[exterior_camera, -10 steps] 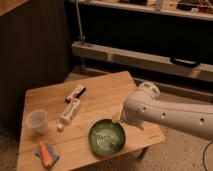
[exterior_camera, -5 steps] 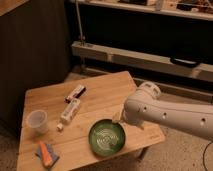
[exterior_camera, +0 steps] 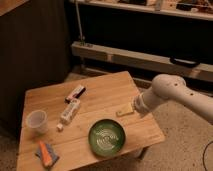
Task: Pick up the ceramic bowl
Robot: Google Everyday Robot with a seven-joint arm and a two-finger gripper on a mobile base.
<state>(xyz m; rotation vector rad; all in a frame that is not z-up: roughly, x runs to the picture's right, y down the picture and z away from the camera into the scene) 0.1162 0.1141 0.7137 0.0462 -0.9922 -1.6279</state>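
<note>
The pale gripper (exterior_camera: 126, 111), fingers apart, is seen near the shiny round green ceramic bowl (exterior_camera: 107, 137) — if bumped, the bowl could be pushed off the wooden table's (exterior_camera: 100, 90) front edge.

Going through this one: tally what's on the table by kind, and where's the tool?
Bowls: 1 (ceramic bowl)
Cups: 1 (plastic cup)
Packets: 1 (dark packet)
Bottles: 1 (white bottle)
Other: 2 (orange-and-blue item, small tan block)
Total: 6
The tool hangs over the table, beyond the bowl.

One ceramic bowl (exterior_camera: 106, 136), one cup (exterior_camera: 37, 120), one box, one bottle.
</note>
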